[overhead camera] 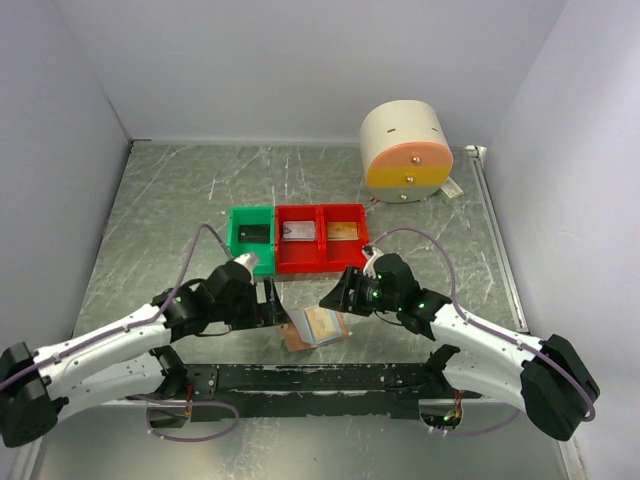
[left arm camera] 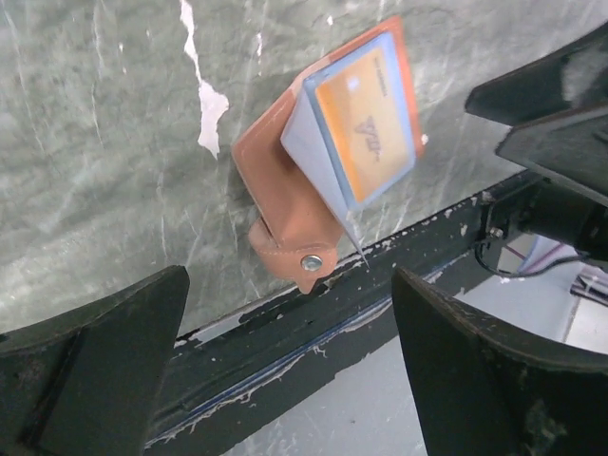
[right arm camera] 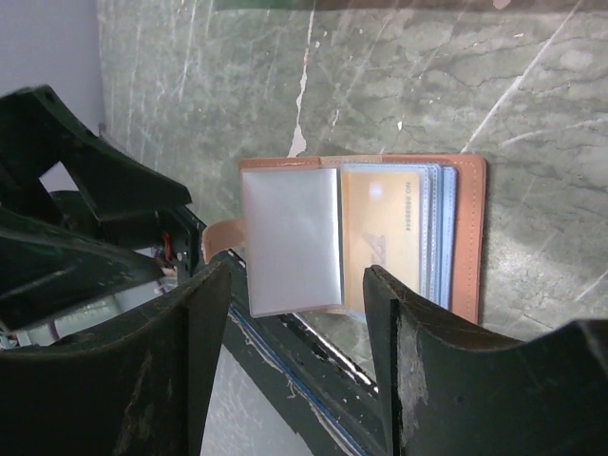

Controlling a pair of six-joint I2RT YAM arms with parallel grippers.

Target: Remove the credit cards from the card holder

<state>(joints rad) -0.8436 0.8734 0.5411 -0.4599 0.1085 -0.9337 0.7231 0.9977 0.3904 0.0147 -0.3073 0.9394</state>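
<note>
Credit cards (overhead camera: 299, 232): three in three bins (overhead camera: 298, 262), one in card holder (right arm camera: 467, 237).

Plain pale walls (overhead camera: 300, 60) enclose a grey-green marbled surface (overhead camera: 200, 190), scuffed with white scratches. A chipped black rail (overhead camera: 320, 378) runs along its near edge.

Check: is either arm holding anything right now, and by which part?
Nothing held. The left fingers and right fingers are open; neither grips the wallet lying open on the table.
</note>
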